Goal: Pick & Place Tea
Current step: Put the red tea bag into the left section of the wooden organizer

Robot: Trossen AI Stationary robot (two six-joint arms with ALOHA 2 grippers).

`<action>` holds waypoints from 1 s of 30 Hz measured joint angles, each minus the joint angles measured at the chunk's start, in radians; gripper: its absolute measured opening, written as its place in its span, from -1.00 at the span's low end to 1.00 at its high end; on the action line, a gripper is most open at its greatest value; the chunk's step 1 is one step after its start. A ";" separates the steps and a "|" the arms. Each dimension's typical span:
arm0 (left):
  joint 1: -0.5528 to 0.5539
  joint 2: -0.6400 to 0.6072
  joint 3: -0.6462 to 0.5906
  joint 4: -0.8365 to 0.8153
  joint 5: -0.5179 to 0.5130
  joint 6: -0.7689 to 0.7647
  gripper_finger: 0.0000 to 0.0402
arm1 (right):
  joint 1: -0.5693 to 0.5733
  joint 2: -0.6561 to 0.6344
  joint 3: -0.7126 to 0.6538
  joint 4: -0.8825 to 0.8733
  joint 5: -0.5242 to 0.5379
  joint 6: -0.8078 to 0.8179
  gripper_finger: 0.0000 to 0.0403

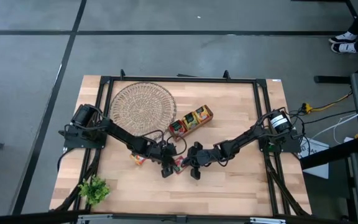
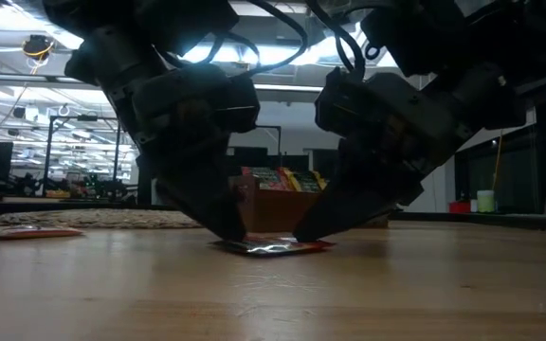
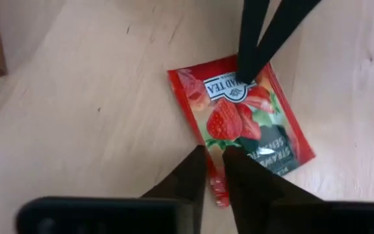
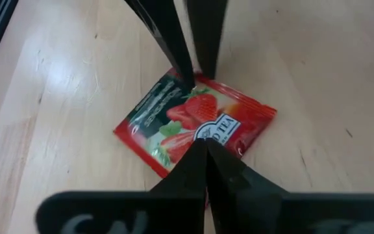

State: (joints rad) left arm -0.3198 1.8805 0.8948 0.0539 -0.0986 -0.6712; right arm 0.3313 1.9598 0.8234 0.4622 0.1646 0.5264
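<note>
We saw a red strawberry tea sachet [image 3: 242,127] flat on the wooden table [image 1: 229,186], our left gripper [image 3: 214,156] narrowed at one edge, right gripper [image 4: 205,148] closed, tips pressing its opposite side.

Behind stood a narrow wooden tray [image 1: 190,119] of sachets.

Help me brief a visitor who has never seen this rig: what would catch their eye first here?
Both grippers meet over one red tea sachet lying flat near the table's front middle: the left gripper nips one edge, the right gripper presses shut on the opposite side. Behind them stand a wooden tray filled with sachets and a round wicker dish.
</note>
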 joint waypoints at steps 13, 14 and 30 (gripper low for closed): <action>0.003 -0.012 0.000 -0.008 -0.033 0.057 -0.99 | -0.018 0.056 0.003 0.091 -0.020 0.041 -0.98; 0.005 -0.020 0.000 -0.014 -0.033 0.064 -0.99 | -0.018 0.053 0.002 0.088 -0.023 0.034 -0.98; -0.025 -0.177 -0.003 -0.272 -0.130 0.166 -0.99 | -0.031 -0.009 0.041 0.083 -0.086 -0.116 -0.55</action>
State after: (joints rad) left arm -0.3446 1.7031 0.8920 -0.2185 -0.2289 -0.5055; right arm 0.2998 1.9511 0.8641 0.5456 0.0783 0.4103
